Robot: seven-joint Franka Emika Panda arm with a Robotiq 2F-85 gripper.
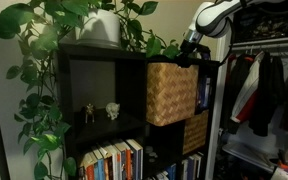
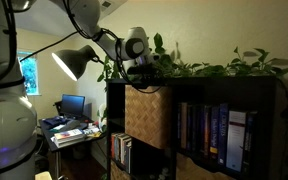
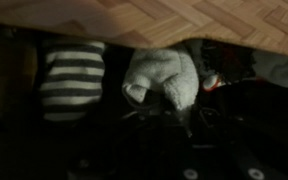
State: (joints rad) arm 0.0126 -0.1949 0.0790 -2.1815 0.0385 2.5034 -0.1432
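In the wrist view I look into a dim woven basket [image 3: 184, 20] with soft items in it. A white fuzzy cloth [image 3: 162, 75], like a sock, lies in the middle. Its lower end narrows down between my dark fingers. My gripper [image 3: 184, 125] is closed on that end. A black-and-white striped sock [image 3: 72, 80] lies to its left, and something with red trim [image 3: 212, 82] to its right. In both exterior views the arm reaches down into the top of the basket [image 1: 171, 92] [image 2: 146, 115], which sticks out of a black shelf, and the fingertips are hidden inside.
A potted vine [image 1: 102, 28] spreads over the shelf top [image 2: 224, 68]. Two small figurines [image 1: 112, 110] stand in the cubby beside the basket, with books [image 1: 114, 160] below and more books [image 2: 214, 130] in another cubby. Clothes [image 1: 269, 90] hang beside the shelf. A lamp [image 2: 74, 62] and desk [image 2: 72, 125] stand behind.
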